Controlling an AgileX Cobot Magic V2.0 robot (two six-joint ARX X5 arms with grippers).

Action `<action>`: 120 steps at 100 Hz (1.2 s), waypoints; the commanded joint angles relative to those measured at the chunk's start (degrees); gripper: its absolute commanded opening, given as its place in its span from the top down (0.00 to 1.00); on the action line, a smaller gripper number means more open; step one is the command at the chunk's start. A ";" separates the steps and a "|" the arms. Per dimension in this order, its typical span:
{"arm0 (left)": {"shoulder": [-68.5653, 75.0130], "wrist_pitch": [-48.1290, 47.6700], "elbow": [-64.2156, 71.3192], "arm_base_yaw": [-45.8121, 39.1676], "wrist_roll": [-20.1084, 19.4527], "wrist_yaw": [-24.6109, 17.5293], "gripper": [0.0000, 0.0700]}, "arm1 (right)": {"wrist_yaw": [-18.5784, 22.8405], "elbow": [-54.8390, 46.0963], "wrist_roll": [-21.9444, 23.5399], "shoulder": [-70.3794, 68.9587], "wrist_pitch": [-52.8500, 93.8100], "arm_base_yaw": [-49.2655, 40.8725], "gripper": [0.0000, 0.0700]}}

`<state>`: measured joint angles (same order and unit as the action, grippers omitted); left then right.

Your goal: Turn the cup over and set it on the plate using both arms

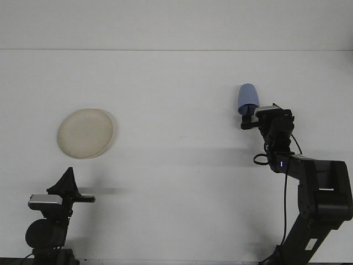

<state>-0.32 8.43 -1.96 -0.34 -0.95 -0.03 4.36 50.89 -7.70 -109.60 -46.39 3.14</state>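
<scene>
White and matte, the surface [176, 182] is carrying everything. The right arm [309, 187] is reaching far, its gripper [249, 117] sitting at the near end of the blue cup [247, 98]; whether it is gripping cannot be told. The cream plate [85, 133] is lying well apart at left. The left gripper [67, 185] is sitting closed, near left.
</scene>
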 commanded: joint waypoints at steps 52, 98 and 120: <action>0.04 0.63 1.16 -0.02 -0.74 0.28 0.98 | 0.57 14.36 -1.05 -9.97 4.59 0.59 1.00; 0.04 0.63 1.16 -0.02 -0.74 0.28 0.98 | 5.51 14.36 10.56 11.30 20.94 0.70 1.00; 0.04 0.63 1.16 -0.02 -0.74 0.28 0.98 | 17.31 14.38 16.92 26.62 34.60 0.57 1.00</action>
<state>-0.32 8.43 -1.96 -0.34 -0.95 -0.03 18.92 64.14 5.65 -85.71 -14.55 3.81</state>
